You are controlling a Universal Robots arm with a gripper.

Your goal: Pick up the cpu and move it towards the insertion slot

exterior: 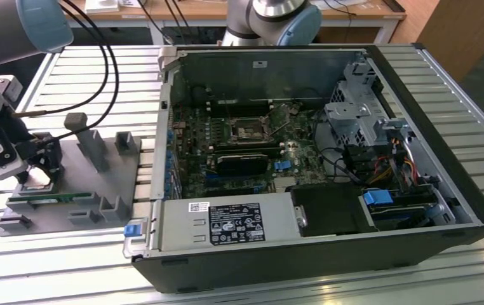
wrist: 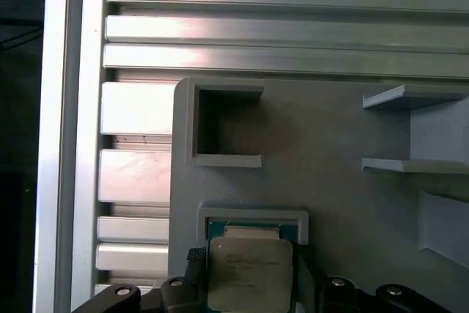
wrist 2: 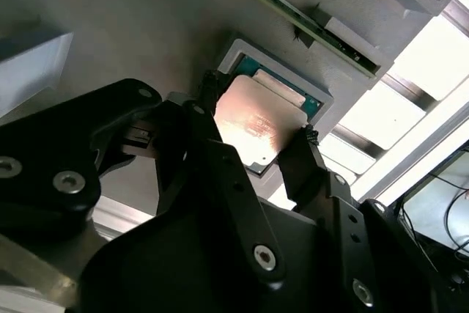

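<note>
The cpu, a small square chip with a silvery top, sits in its raised square pocket on the grey tray at the exterior view's left. In both wrist views my gripper has a black finger pressed on each of two opposite edges of the chip. The cpu lies inside the pocket's frame, and a green strip of its own board shows at the far side. In the exterior view the gripper stands low over the tray's near left part. The insertion slot, a square socket, lies on the motherboard inside the open computer case.
A thin green memory stick lies in the tray just in front of the gripper. Grey upright posts rise from the tray. The black computer case lies open on the slatted aluminium table. Cables hang at the left.
</note>
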